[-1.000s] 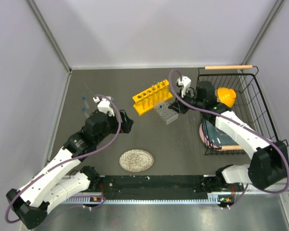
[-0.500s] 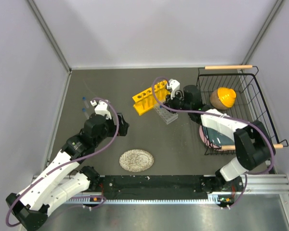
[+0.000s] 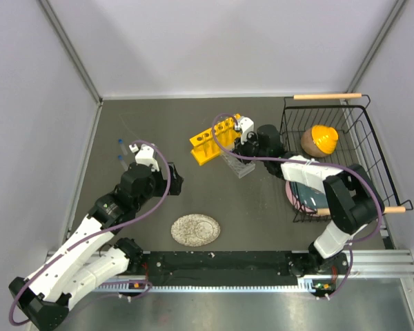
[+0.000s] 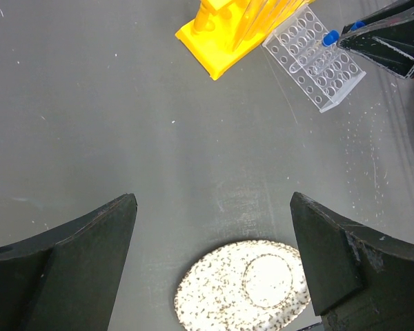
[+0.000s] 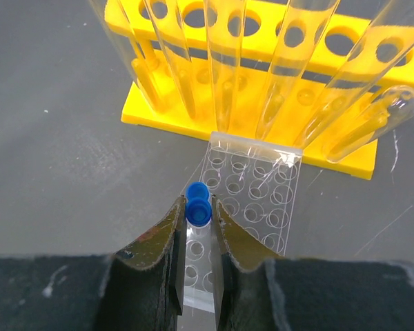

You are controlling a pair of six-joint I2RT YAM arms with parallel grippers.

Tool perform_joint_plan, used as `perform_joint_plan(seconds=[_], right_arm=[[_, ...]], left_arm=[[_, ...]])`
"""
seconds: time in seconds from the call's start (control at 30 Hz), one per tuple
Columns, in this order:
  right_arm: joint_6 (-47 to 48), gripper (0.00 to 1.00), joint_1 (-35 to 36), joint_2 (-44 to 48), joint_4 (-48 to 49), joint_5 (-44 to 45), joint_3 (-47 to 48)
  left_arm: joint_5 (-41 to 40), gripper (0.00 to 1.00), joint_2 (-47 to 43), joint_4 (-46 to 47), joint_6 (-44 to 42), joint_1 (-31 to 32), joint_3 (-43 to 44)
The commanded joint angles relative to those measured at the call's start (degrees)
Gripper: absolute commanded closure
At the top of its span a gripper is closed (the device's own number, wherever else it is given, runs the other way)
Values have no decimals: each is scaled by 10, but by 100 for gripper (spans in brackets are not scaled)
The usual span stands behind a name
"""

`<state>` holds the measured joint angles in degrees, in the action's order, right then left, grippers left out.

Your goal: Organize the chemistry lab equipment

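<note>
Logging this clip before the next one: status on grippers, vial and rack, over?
Left gripper open, hovering above table. Right gripper shut on blue-capped vial, over clear gridded rack. Yellow test-tube rack close behind; nothing between vial and holes.

Dark grey tabletop [image 3: 262, 207] inside plain pale walls [image 3: 214, 48], under even light.

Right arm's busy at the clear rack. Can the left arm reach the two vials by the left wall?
Probably yes: the left gripper is open and empty, and the vials stand alone beside its wrist, nothing between.
</note>
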<state>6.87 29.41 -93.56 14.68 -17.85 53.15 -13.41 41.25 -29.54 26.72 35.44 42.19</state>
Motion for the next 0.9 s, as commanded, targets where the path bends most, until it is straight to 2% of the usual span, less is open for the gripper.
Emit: perform_joint_plan(seconds=[0.0,0.27,0.47,0.63,0.77,0.87], right_arm=[[-5,85,7,-22,20,4,14],[-8,85,7,-35,11,3,14],[-2,81,7,-32,-4,1,8],[8,74,7,-18,-17,-4,5],[16,60,7,0,-28,-4,5],[25,54,7,22,-41,-1,5]], left_arm=[[-10,1,-7,6,-12,-3,-1],[-10,1,-11,4,-14,-5,-1],[-10,1,-14,4,-13,-5,-2],[-6,1,-15,7,-11,-5,-5],[-4,1,-14,8,-8,-5,-5],[-1,1,-9,5,-5,-7,-3]])
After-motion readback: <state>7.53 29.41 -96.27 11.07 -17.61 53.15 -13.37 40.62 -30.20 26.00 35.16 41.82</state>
